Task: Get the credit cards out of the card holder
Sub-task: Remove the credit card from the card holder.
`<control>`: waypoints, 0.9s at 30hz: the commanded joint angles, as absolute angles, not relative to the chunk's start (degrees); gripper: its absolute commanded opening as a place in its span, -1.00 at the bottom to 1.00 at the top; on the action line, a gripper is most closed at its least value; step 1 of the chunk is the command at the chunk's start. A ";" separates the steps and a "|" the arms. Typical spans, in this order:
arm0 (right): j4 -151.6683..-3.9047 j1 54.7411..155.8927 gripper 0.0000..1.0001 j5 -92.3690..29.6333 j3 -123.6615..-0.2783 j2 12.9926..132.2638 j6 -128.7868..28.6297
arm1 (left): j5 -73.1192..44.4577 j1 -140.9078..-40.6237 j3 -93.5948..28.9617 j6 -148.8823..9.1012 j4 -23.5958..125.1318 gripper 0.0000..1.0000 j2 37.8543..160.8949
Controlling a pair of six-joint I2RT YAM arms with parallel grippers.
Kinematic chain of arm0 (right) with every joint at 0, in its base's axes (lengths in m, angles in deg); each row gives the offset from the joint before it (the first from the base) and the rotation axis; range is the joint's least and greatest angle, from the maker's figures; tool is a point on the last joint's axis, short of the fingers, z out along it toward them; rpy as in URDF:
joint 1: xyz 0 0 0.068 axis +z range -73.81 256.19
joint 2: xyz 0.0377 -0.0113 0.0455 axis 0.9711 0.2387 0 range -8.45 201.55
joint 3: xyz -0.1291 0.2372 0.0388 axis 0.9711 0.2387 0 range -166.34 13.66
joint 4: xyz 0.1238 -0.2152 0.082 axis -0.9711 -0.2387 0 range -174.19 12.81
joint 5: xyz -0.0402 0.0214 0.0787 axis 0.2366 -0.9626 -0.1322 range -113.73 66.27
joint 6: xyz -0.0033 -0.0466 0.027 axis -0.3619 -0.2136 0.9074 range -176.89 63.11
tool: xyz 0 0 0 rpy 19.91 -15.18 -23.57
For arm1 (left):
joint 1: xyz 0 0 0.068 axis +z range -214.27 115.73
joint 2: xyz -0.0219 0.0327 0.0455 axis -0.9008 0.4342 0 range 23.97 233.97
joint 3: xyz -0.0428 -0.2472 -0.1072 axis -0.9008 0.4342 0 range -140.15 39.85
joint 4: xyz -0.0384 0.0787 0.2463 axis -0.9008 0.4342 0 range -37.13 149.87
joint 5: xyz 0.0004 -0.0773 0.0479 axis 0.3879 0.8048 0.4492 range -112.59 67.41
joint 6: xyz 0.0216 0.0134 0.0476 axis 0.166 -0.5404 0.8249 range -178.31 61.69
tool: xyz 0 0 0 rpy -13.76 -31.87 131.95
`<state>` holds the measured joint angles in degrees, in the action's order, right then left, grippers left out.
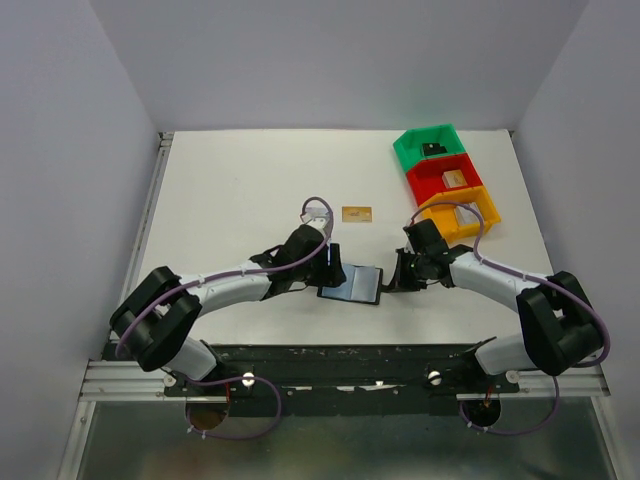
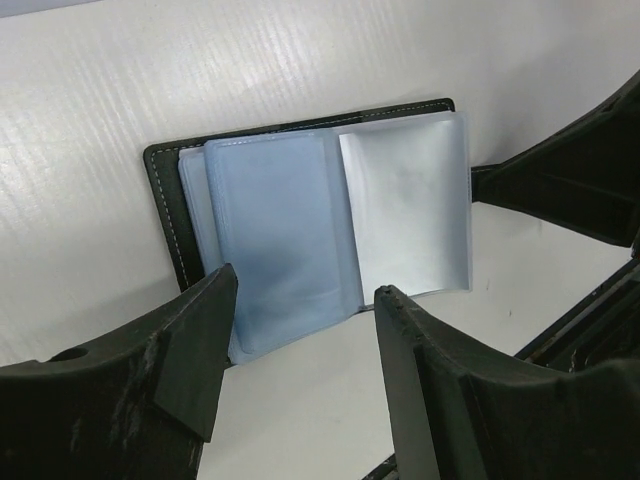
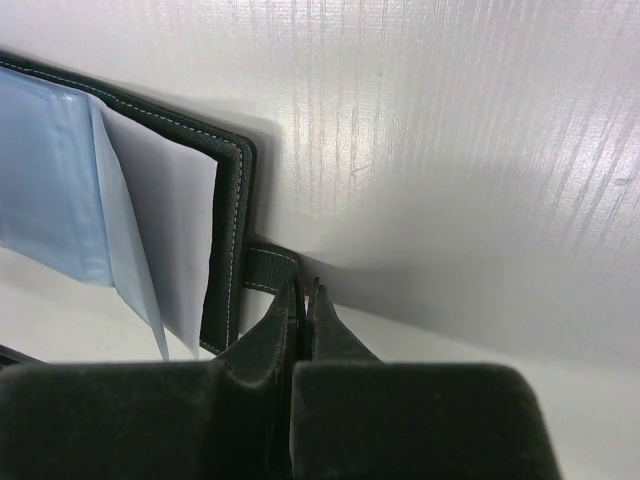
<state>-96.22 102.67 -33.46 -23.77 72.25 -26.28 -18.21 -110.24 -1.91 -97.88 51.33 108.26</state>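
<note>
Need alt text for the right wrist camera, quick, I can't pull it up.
The right gripper, shut, appears to pinch the strap tab of the open black card holder on the white table. Blue-grey sleeves fan out at left.

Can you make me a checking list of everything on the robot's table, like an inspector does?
Surface: white table, faintly ribbed.
Job's things: card holder lying open, blue-grey pockets showing; one gold card on the table beyond it.
Clutter: green bin, red bin and orange bin in a row, far right, small items inside.
Pincers: left pincer open at the holder's left edge; right pincer shut on the holder's strap tab.
Cables: purple cables along both arms.
Surroundings: plain pale walls.
</note>
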 commanded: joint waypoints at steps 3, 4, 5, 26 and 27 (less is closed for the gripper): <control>-96.53 102.29 -0.99 -32.69 -23.43 72.49 -26.31 | -20.92 -110.06 -1.46 -99.00 52.78 0.37 109.13; -96.53 102.29 -0.99 -32.69 -23.51 72.49 -26.31 | -20.92 -110.06 -1.54 -98.92 52.78 0.37 109.31; -96.35 102.29 -0.99 -32.78 -23.51 72.49 -26.31 | -21.10 -110.06 -1.80 -98.92 52.78 0.37 109.48; -94.86 102.29 -0.99 -35.50 -23.78 74.78 -26.31 | -10.03 -110.06 -1.90 -97.25 45.50 0.35 114.32; -94.86 102.29 -0.99 -35.59 -23.69 74.78 -26.13 | -9.15 -110.06 -2.07 -96.90 44.88 0.35 114.67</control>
<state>-95.65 102.47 -34.49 -23.77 73.15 -26.30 -15.46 -110.11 -1.88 -98.32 49.49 113.09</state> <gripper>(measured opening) 0.024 0.676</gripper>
